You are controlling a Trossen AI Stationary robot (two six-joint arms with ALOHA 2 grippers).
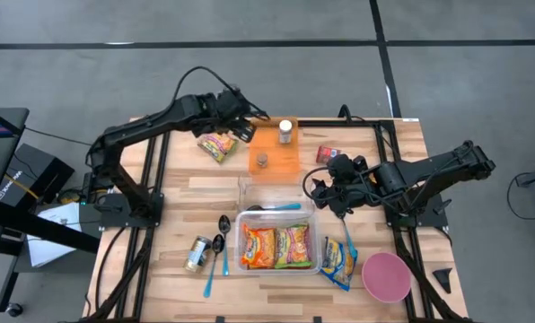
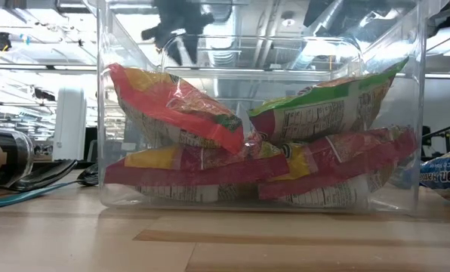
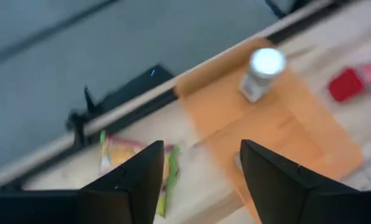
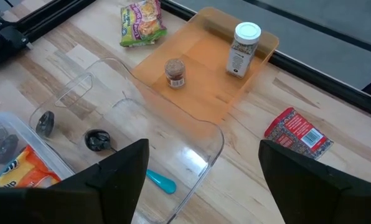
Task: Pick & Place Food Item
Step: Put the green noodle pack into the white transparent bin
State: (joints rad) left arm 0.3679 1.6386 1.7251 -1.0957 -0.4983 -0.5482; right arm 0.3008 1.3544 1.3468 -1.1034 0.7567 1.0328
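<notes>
Over the worktop's far edge your left gripper (image 1: 243, 124) hangs with fingers parted above the snack packet (image 1: 218, 145), not yet lined up to grab it, while your right gripper (image 1: 326, 191) waits wide open.

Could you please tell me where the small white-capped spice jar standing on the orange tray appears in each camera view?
High view: the white-capped spice jar stands at the far edge of the orange tray, top centre.
Low view: not in it; the clear bin of packets fills the picture.
Left wrist view: upper right, on the tray.
Right wrist view: upper centre-right, on the tray.
Shared landmark: the orange tray.
</notes>
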